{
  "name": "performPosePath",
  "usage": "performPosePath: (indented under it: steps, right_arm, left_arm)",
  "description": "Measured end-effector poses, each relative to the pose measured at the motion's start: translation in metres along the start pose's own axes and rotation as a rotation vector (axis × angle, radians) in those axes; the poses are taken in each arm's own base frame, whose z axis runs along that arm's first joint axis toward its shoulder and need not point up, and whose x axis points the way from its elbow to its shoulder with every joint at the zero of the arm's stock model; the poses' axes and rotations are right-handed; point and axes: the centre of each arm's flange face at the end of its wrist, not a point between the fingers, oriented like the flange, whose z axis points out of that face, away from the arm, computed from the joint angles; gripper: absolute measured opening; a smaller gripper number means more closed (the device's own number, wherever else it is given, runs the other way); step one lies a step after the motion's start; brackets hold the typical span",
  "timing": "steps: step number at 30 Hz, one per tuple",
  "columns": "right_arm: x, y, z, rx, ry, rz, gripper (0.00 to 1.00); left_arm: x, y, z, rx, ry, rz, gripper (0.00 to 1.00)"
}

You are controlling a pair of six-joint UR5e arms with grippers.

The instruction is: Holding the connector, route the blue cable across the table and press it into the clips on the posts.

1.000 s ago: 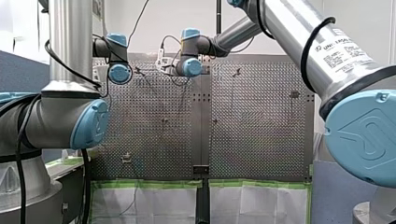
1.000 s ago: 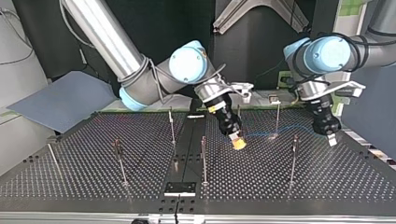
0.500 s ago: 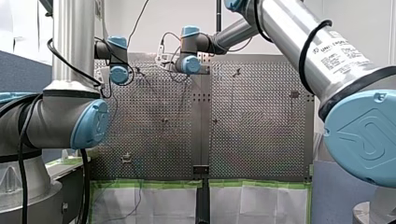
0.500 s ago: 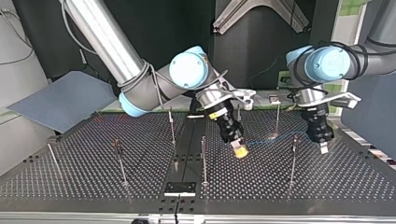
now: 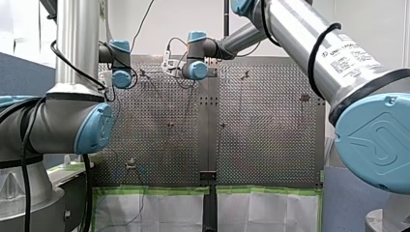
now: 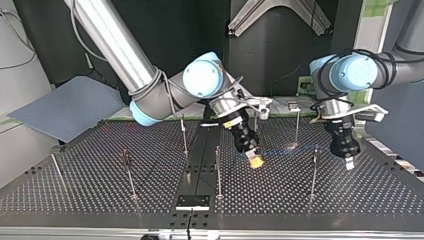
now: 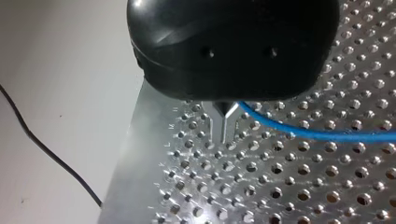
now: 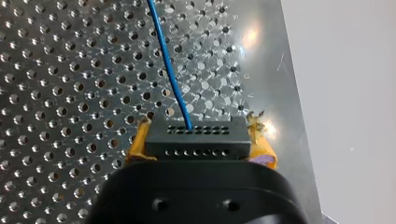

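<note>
My right gripper, at the end of the arm that enters the top view from its upper left, is clamped on the black connector. In the right wrist view its yellow pads press against the connector's two ends. The blue cable leaves the connector's face and runs straight ahead of the gripper, over the perforated table. In the top view this gripper tilts down just above the table, a little right of the middle seam. The cable shows there as a thin line running rightward from it towards my left gripper, passing a tall post that stands between the two. My left gripper hangs near the table's right edge in that view, pointing down. In the left wrist view its metal fingers are drawn almost together, tips just above the holes, and the cable comes out beside their upper part and trails away to one side. They seem closed on the cable, though the black body hides the contact. More thin posts stand across the table, well apart. In the front view both wrists sit at the table's far edge, left of centre. A grey-blue sheet lies beyond the table at the top view's left.
</note>
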Motion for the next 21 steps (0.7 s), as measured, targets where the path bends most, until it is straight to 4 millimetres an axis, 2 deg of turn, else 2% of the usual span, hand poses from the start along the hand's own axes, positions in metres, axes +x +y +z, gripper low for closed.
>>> performPosePath:
  steps: [6, 14, 21]
  right_arm:
    - [0.001, 0.007, 0.005, -0.014, 0.008, -0.002, 0.0]
    - [0.003, 0.017, 0.007, -0.039, 0.014, -0.007, 0.0]
    - [0.007, 0.022, 0.009, -0.055, 0.023, -0.01, 0.0]
  left_arm:
    - [0.015, 0.002, 0.013, 0.013, 0.005, -0.012, 0.0]
    - [0.016, 0.003, 0.026, 0.046, -0.022, -0.05, 0.0]
    - [0.039, 0.008, 0.032, 0.052, 0.022, -0.046, 0.0]
